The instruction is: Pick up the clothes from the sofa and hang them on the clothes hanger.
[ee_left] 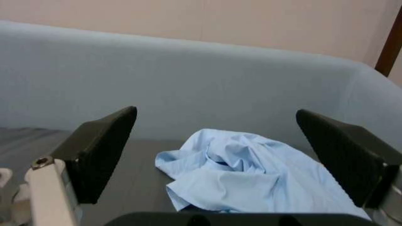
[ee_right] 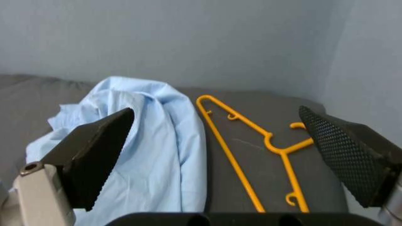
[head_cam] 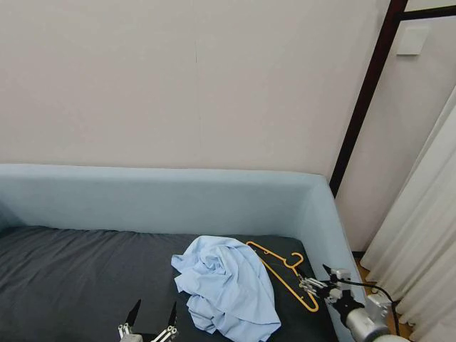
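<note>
A crumpled light blue shirt point(head_cam: 225, 288) lies on the dark grey seat of the sofa point(head_cam: 85, 278). An orange clothes hanger point(head_cam: 282, 273) lies flat just right of it, partly touching the cloth. My left gripper point(head_cam: 154, 305) is open, well above the seat and a short way left of the shirt. In the left wrist view the shirt point(ee_left: 245, 172) lies ahead between the open gripper point(ee_left: 215, 113) fingers, apart from them. My right gripper point(head_cam: 311, 286) hovers by the hanger's hook end. It is open, and the right wrist view shows the hanger point(ee_right: 250, 149) and shirt point(ee_right: 148, 150) below the gripper point(ee_right: 217, 112).
The sofa's pale blue backrest point(head_cam: 164, 199) runs behind the seat, and its right armrest point(head_cam: 329, 235) stands close beside the hanger. A dark door frame point(head_cam: 363, 100) and white curtains point(head_cam: 420, 249) are at the right. Open seat stretches to the left.
</note>
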